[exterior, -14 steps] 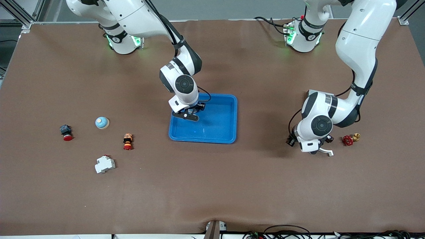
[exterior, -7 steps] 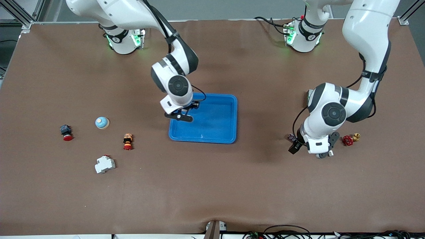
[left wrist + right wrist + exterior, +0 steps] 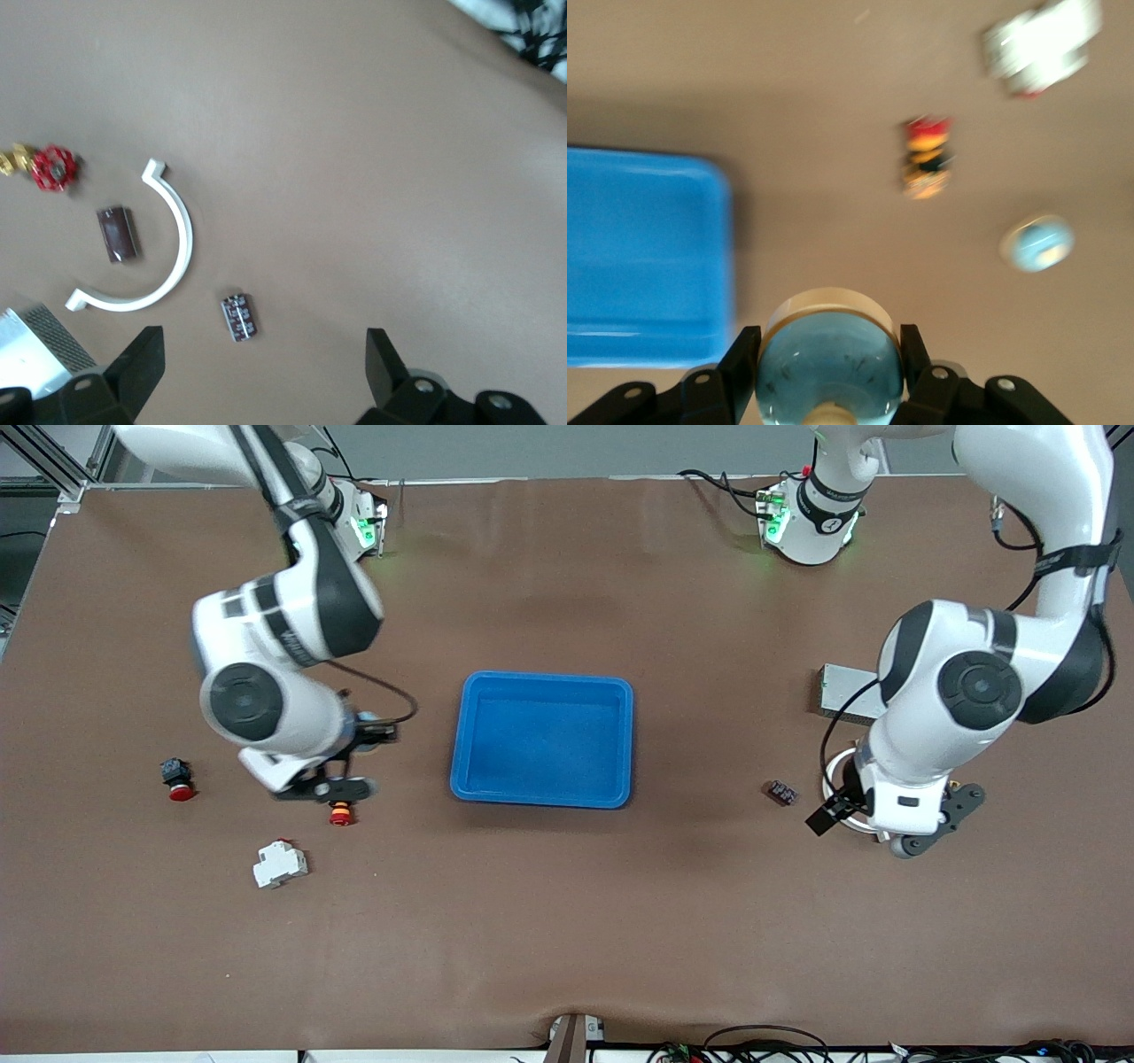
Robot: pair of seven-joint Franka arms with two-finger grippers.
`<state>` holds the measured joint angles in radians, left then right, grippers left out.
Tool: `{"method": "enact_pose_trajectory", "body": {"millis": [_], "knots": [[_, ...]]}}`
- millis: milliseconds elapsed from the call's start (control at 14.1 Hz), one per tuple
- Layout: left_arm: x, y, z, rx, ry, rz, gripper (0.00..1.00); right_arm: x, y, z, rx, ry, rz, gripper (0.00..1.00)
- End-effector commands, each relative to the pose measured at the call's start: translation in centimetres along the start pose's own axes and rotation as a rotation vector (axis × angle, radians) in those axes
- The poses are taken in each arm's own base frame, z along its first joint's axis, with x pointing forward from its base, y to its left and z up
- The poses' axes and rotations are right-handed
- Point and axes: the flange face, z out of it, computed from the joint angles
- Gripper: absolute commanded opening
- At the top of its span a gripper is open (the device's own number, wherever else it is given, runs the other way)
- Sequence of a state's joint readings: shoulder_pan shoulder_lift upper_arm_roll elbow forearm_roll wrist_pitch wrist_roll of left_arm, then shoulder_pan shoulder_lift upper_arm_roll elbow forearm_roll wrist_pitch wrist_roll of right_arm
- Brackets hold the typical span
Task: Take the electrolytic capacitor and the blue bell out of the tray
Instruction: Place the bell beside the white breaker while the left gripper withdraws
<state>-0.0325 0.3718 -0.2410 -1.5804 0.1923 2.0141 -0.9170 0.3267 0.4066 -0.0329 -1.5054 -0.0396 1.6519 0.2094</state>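
Observation:
A small dark capacitor (image 3: 781, 791) (image 3: 239, 317) lies on the brown table toward the left arm's end. My left gripper (image 3: 886, 824) (image 3: 263, 354) hangs open above the table beside it, with nothing between its fingers. A second, larger capacitor (image 3: 118, 234) lies inside a white C-shaped ring (image 3: 168, 257). My right gripper (image 3: 350, 760) (image 3: 826, 345) is shut on a blue-domed bell (image 3: 830, 372) with a cream rim, up over the table toward the right arm's end. Another blue bell (image 3: 1036, 243) sits on the table; the right arm hides it in the front view.
The blue tray (image 3: 542, 795) (image 3: 638, 266) stands mid-table with nothing in it. A red-orange button (image 3: 339, 812) (image 3: 926, 158), a red-capped button (image 3: 177, 784) and a white breaker (image 3: 280, 864) lie below the right arm. A red valve (image 3: 53, 166) and a grey block (image 3: 842, 691) lie by the ring.
The right arm has swung from over the tray toward its own end of the table, the bell still in its gripper. The left gripper has risen and opened wide beside the capacitor.

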Motion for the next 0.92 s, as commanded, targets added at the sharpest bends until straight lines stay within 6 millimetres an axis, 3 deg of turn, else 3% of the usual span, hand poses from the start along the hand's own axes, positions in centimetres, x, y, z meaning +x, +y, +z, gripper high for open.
{"method": "enact_pose_trajectory", "body": {"millis": [0,212,354,637,849], "knots": [[0.1,-1.3,-3.5,0.019,0.032,0.028,1.0,2.4,6.1,1.1,-0.065,0.013,-0.115,0.0],[0.3,-2.9,-6.2,0.018,0.0,0.061,1.0,5.4,13.1,3.9,-0.042,0.08,-0.235,0.0],[1.0,-3.8,-8.4,0.01,-0.044,0.029,1.0,7.5,16.9,8.3,-0.037,0.085,-0.301,0.0],[1.1,-4.7,-12.1,-0.02,-0.043,0.078,1.0,10.5,23.1,16.6,-0.048,0.146,-0.485,0.0],[1.3,-7.0,-14.4,-0.048,-0.058,0.128,1.0,10.8,24.9,20.3,-0.037,0.123,-0.521,0.0]]}}
